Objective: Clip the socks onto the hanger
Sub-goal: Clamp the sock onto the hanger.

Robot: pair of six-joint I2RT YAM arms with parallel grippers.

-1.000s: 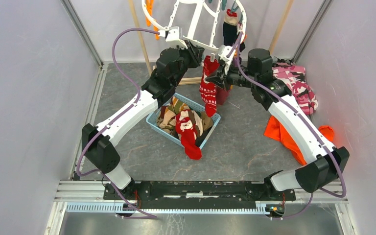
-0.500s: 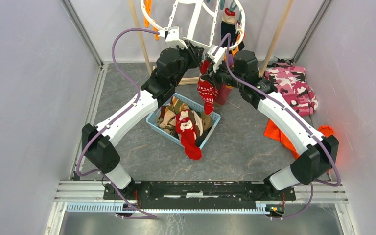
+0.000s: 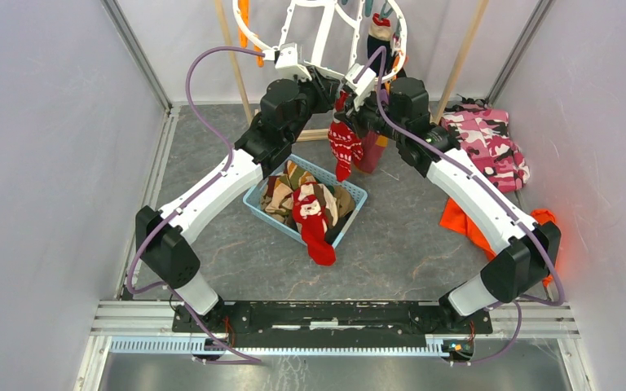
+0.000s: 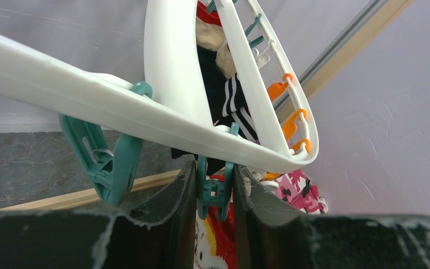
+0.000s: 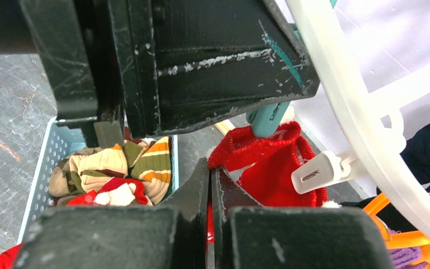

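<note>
The white oval hanger [image 3: 318, 32] hangs at the back, also in the left wrist view [image 4: 173, 67]. My left gripper [image 4: 215, 188] is shut on a teal clip [image 4: 214, 193] under the hanger's rim, squeezing it. My right gripper [image 5: 210, 174] is shut on the cuff of a red sock with white patterns [image 5: 269, 162], holding it up at the teal clip's tips [image 5: 266, 120]. The sock [image 3: 344, 147] hangs below the two grippers. A dark sock [image 3: 381, 49] hangs clipped at the hanger's right. More socks [image 3: 310, 204] fill the basket.
A light blue basket [image 3: 254, 204] stands on the floor in the middle, a red sock draped over its front. A pink camouflage garment [image 3: 489, 142] and an orange cloth [image 3: 477, 228] lie at right. Wooden rack poles [image 3: 460, 57] stand behind.
My right gripper has carried the red sock further back to the teal clip held by my left gripper. The left arm has stayed put.
</note>
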